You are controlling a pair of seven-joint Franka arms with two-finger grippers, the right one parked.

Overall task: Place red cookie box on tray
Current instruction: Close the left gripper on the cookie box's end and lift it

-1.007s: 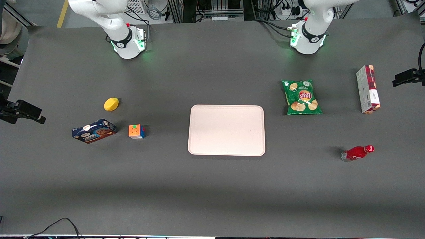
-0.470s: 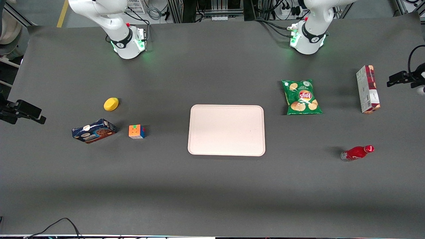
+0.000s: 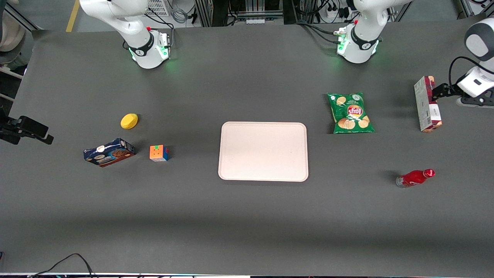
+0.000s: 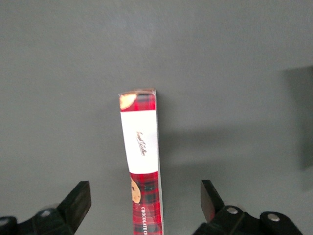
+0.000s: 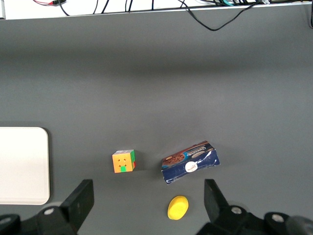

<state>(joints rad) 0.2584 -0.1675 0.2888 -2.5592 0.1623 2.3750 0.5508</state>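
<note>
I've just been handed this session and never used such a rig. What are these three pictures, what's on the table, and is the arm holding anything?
Two robot arms stand at one long table; only one works. The front view looks down on the whole table. One wrist view rides on the working arm, the other on the parked arm.

The gripper is a two-finger clamp. It is open, above the red cookie box, with one finger to each side of the box in its own camera. It holds nothing; the box lies on the table.

The tray, the goal, sits mid-table with nothing on it. Between it and the box lies a green chip bag; nearer the front camera, a red bottle. Toward the parked arm's end: a yellow object, a colour cube and a blue cookie box.
</note>
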